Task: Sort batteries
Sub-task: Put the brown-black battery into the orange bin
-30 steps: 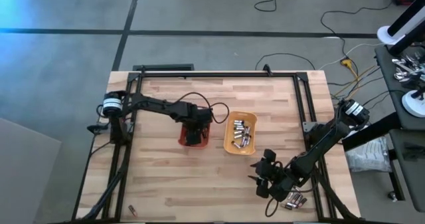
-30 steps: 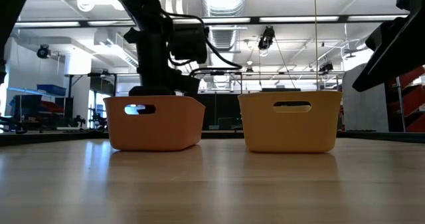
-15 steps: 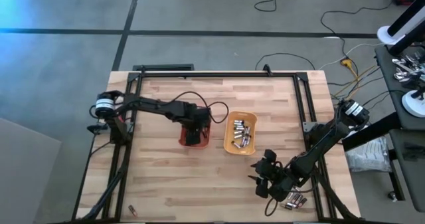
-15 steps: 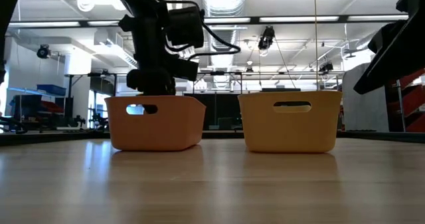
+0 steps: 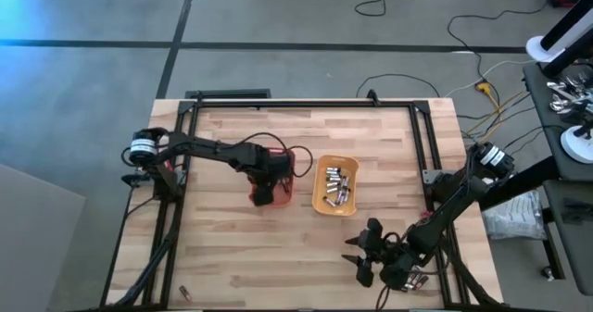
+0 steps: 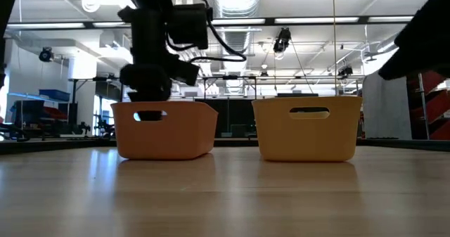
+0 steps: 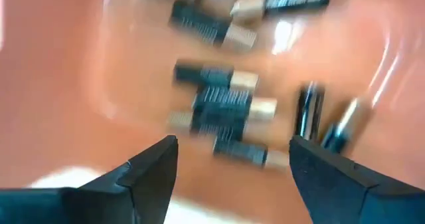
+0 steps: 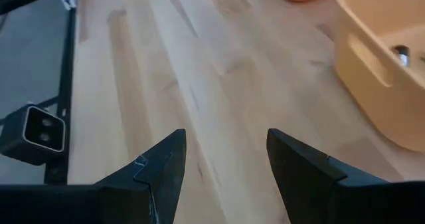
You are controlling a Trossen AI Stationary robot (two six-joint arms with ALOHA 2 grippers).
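Two plastic trays sit side by side near the middle of the wooden tabletop (image 5: 232,256): an orange tray (image 5: 273,190) toward the left arm and a yellow tray (image 5: 335,186) toward the right arm. The left end effector (image 5: 271,184) hangs directly over the orange tray, its two fingers spread apart and holding nothing, as the left wrist view shows with the fingertips (image 7: 154,164) framing the tray's floor. Inside that tray lie dark batteries with coppery bands (image 7: 222,108), scattered loosely at different angles, some touching each other and a couple leaning near one wall. The yellow tray holds a cluster of silvery batteries (image 5: 337,187), heaped together along its length. In the low view the orange tray (image 6: 165,128) and the yellow tray (image 6: 308,126) stand upright on the tabletop, close together but apart, with the left arm's wrist above the orange one. The right end effector (image 5: 366,259) is near the front right part of the tabletop, well apart from both trays, its fingers open and empty over bare wood in the right wrist view, where the yellow tray's wall (image 8: 372,84) shows off to one side. Just beside the right arm, near the tabletop's front right corner, a few loose batteries (image 5: 413,279) lie on the wood.
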